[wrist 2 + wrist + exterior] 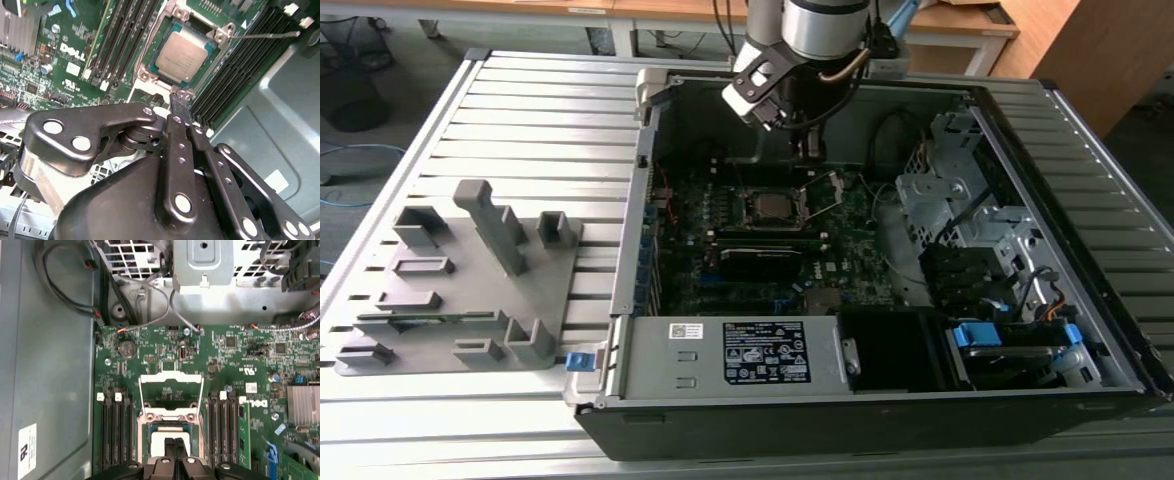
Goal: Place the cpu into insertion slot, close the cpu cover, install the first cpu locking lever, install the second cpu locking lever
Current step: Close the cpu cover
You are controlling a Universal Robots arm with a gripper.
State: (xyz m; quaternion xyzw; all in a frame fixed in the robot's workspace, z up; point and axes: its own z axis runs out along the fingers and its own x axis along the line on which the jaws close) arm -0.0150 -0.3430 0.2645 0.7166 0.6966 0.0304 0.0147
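Note:
The cpu (pixel 184 52), a silver-grey square chip, lies flat in the insertion slot (pixel 148 64) on the green motherboard (pixel 854 215). In the first wrist view the cpu cover (pixel 171 376), a thin metal frame with a square window, is swung open away from the slot, beyond the fingertips. A thin wire locking lever (pixel 260 35) sticks out unlatched from a corner of the slot. My gripper (pixel 180 102) hangs shut and empty just above the edge of the cpu (pixel 161 440). In the exterior view the gripper (pixel 811 152) hovers over the far side of the slot (pixel 744 205).
Black memory slots (pixel 114 430) flank the socket on both sides. The open computer case (pixel 627 300) also holds a labelled power supply (pixel 747 350), drive cages (pixel 961 200) and loose cables (pixel 55 280). A grey fixture tray (pixel 467 290) lies on the slatted table at the exterior view's left.

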